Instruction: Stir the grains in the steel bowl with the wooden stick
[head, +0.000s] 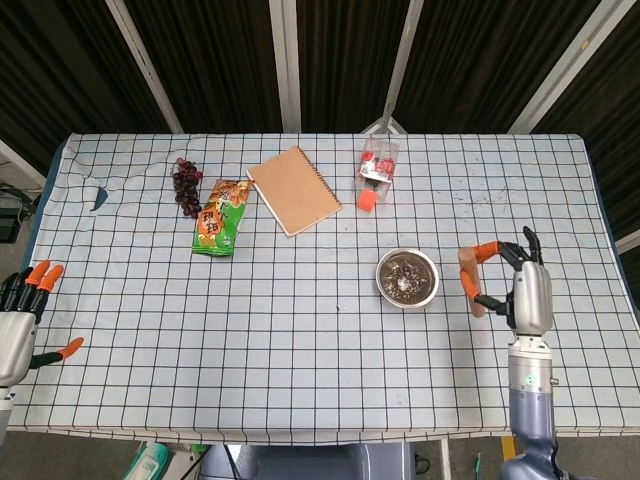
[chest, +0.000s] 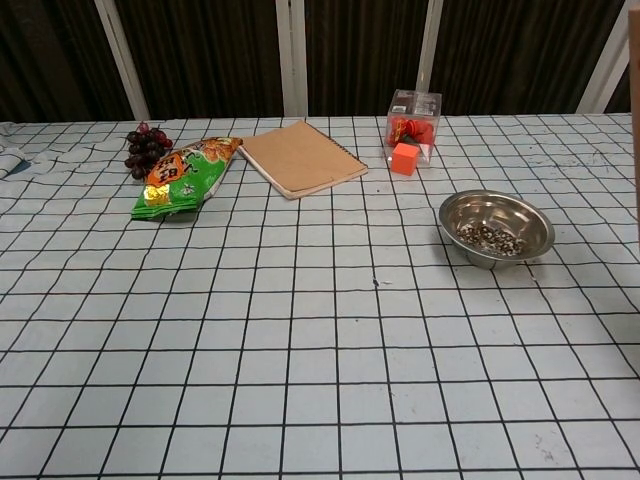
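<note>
On the right side of the checked tablecloth, the right hand hangs above the cloth with its orange-tipped fingers curled round the wooden stick, which it grips near the top so that the stick stands close to upright. Stick and hand sit just to the right of the steel bowl, apart from it, with the stick's lower end outside the rim. In the chest view only a thin strip of the stick shows at the right edge, and the hand itself is out of that picture. The bowl rests on the cloth with a shallow layer of speckled grains in its bottom.

At the lower left corner of the head view the left hand hovers off the table edge, holding nothing, its orange-tipped fingers spread and the thumb stuck out to the side.

Toward the far side of the table lie a bunch of dark grapes, a green snack packet just beside them, a brown spiral notebook set at an angle, and a clear plastic box with red pieces inside. An orange cube sits touching the near side of that box.
</note>
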